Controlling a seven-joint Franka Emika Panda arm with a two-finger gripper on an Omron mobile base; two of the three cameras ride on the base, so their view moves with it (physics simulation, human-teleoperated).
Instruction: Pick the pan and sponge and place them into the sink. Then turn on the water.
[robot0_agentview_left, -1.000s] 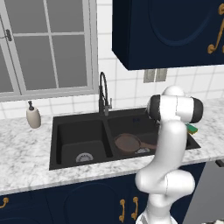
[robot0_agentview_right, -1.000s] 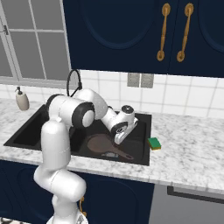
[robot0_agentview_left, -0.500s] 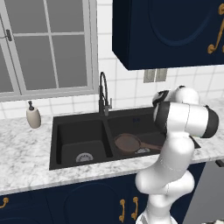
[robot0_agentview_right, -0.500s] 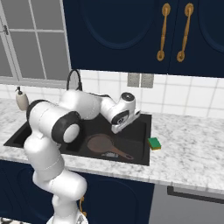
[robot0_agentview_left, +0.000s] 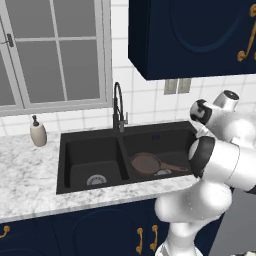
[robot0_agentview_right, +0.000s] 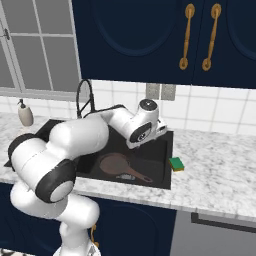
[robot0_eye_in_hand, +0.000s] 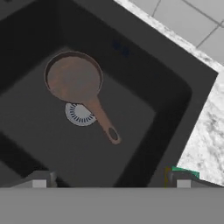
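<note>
The dark reddish-brown pan (robot0_eye_in_hand: 73, 78) lies flat in the right basin of the black sink (robot0_eye_in_hand: 175, 103), its handle over the silver drain (robot0_eye_in_hand: 79, 113). In the base views the pan (robot0_agentview_left: 146, 162) (robot0_agentview_right: 114, 164) sits free, touched by nothing. My gripper (robot0_eye_in_hand: 110, 180) hangs open above the basin's right part, well above the pan, with nothing between its fingers. The green sponge (robot0_agentview_right: 176, 163) rests on the marble just right of the sink (robot0_agentview_right: 168, 167); a sliver of the sponge (robot0_eye_in_hand: 184, 172) peeks out beside my right fingertip (robot0_eye_in_hand: 181, 179).
A tall black arched faucet (robot0_agentview_left: 118, 107) (robot0_agentview_right: 84, 97) stands behind the divider, with no stream visible. A cream soap dispenser (robot0_agentview_left: 37, 133) (robot0_agentview_right: 24, 113) stands on the counter at the left. Dark blue cabinets (robot0_agentview_right: 150, 35) hang above. Marble counter (robot0_agentview_right: 215, 170) stretches to the right.
My hand has risen from just above the pan and swung toward the sink's right side, staying open. The pan stays in the basin.
</note>
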